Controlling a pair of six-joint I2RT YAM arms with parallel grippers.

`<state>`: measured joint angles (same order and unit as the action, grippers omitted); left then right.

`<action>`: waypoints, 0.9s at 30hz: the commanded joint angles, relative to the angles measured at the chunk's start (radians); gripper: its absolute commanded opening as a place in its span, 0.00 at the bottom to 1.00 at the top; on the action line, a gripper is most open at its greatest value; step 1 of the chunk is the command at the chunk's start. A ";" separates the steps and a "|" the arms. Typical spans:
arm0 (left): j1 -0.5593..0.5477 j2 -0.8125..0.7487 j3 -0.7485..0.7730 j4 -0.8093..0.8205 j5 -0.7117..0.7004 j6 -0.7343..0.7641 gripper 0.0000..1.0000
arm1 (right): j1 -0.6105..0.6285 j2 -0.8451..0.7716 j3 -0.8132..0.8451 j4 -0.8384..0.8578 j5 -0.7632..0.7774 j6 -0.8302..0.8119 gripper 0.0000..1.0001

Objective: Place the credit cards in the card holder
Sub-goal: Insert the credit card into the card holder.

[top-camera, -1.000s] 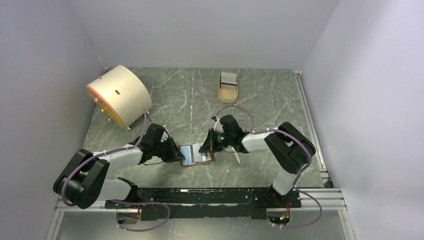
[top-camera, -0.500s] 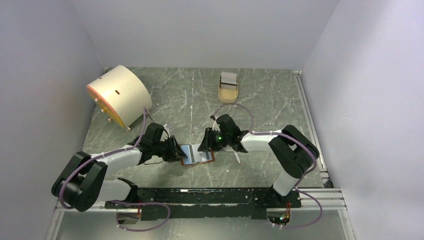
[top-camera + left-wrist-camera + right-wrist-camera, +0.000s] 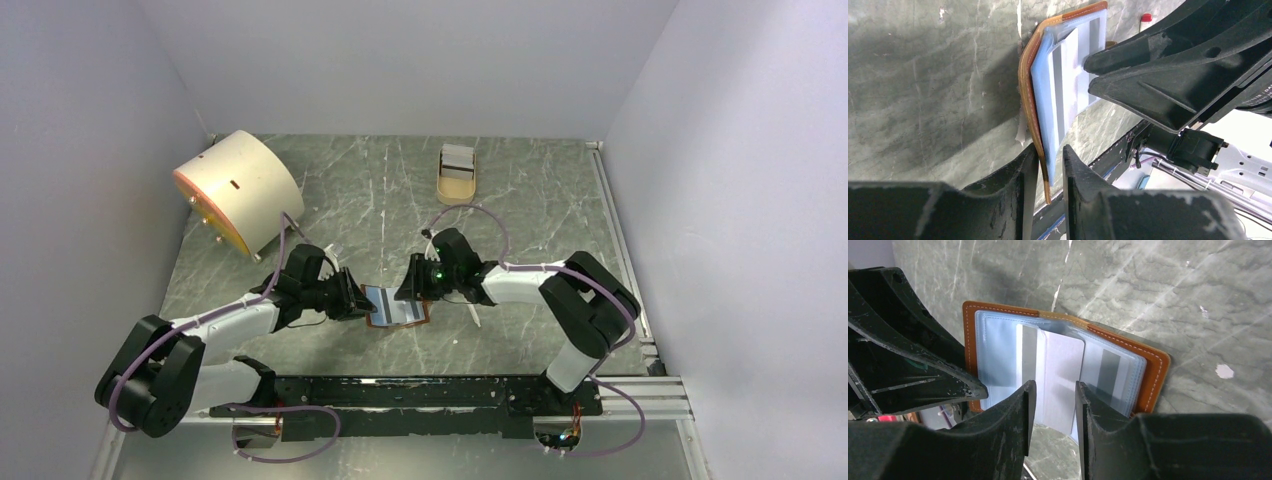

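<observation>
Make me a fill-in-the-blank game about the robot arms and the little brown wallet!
1. The small brown leather wallet is open with one side lifted off the table, and its inside is light ____.
2. The left pincer is clamped on the edge of the ____.
3. The right pincer has its fingers apart in front of a thin flat rectangular card coloured ____.

Missing words: blue, wallet, white.
</observation>
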<state>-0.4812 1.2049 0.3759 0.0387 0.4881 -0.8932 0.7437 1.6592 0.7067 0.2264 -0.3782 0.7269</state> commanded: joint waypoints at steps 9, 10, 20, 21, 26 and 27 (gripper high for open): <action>0.004 -0.017 -0.025 0.056 0.023 -0.008 0.26 | 0.035 0.052 -0.030 0.196 -0.027 0.121 0.41; 0.005 -0.015 -0.025 0.057 0.022 -0.007 0.26 | 0.035 0.052 -0.037 0.221 -0.033 0.136 0.41; 0.004 -0.007 -0.039 0.056 0.002 -0.010 0.26 | 0.038 -0.048 -0.035 0.046 0.122 0.072 0.44; 0.004 -0.008 -0.047 0.066 0.005 -0.017 0.26 | 0.038 -0.058 -0.033 0.016 0.145 0.060 0.44; 0.004 -0.004 -0.063 0.092 0.015 -0.025 0.22 | 0.041 -0.078 -0.042 -0.021 0.185 0.044 0.47; 0.004 -0.006 -0.060 0.086 0.013 -0.023 0.22 | 0.042 -0.070 -0.041 -0.015 0.179 0.048 0.47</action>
<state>-0.4812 1.2045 0.3191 0.0853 0.4934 -0.9131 0.7765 1.5932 0.6643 0.2600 -0.2520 0.8001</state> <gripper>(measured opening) 0.225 0.462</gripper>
